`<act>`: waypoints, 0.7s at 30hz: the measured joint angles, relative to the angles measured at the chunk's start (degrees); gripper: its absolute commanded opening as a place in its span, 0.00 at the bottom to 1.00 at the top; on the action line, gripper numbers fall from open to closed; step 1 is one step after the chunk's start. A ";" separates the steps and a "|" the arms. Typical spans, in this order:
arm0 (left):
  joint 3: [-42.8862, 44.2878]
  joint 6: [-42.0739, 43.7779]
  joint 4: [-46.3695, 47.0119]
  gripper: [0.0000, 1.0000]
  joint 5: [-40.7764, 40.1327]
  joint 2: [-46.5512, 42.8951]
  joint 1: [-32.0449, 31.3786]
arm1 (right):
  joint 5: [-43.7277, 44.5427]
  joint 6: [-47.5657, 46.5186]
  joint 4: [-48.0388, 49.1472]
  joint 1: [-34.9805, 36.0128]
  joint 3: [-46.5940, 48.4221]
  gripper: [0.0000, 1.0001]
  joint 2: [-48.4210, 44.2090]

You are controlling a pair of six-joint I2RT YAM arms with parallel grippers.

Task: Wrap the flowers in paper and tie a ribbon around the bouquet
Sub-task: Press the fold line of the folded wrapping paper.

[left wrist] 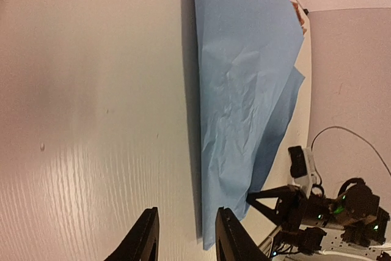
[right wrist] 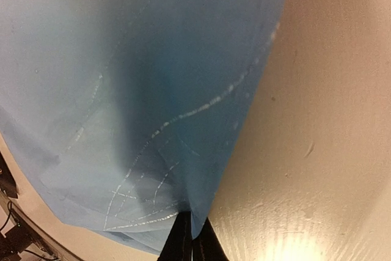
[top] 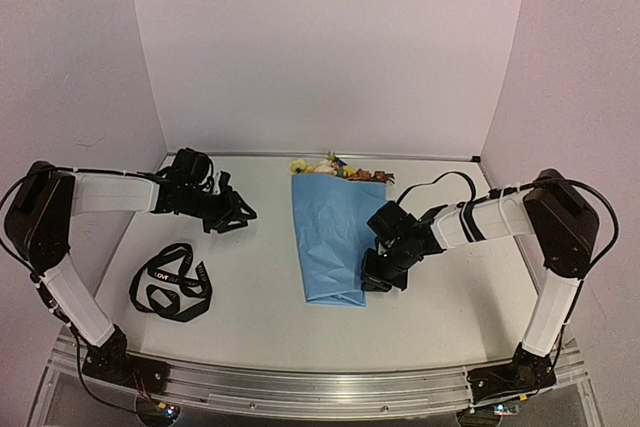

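While the right gripper pinches a near corner of the paper, jaws together, the left gripper hangs well apart, its 2 fingers spread, empty.

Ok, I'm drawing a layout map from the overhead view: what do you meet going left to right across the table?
ribbon → left claw → paper → right claw, at the paper's right edge. The flowers overlap the paper, so they are left out.
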 measured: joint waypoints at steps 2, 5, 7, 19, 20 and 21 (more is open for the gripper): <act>-2.36 -0.61 0.02 0.33 -0.41 -1.79 -1.70 | 0.02 -1.64 -1.95 -0.62 1.36 0.00 0.59; -3.58 -1.27 0.26 0.33 -1.22 -2.54 -6.53 | 0.21 -4.20 -5.26 -0.99 3.62 0.00 1.61; -4.19 -1.82 1.38 0.33 -1.48 -2.54 -9.61 | 0.63 -5.81 -7.33 -1.02 4.74 0.01 1.91; -8.24 -6.17 5.63 0.33 -3.06 -1.78 -12.70 | 1.44 -10.45 -14.80 -1.13 7.10 0.36 1.85; -8.24 -6.16 5.59 0.33 -3.36 -1.78 -12.70 | 1.45 -10.49 -14.99 -1.13 7.11 0.37 1.76; -8.24 -6.15 5.53 0.33 -3.80 -1.78 -12.70 | 1.46 -10.49 -15.16 -1.13 7.12 0.38 1.62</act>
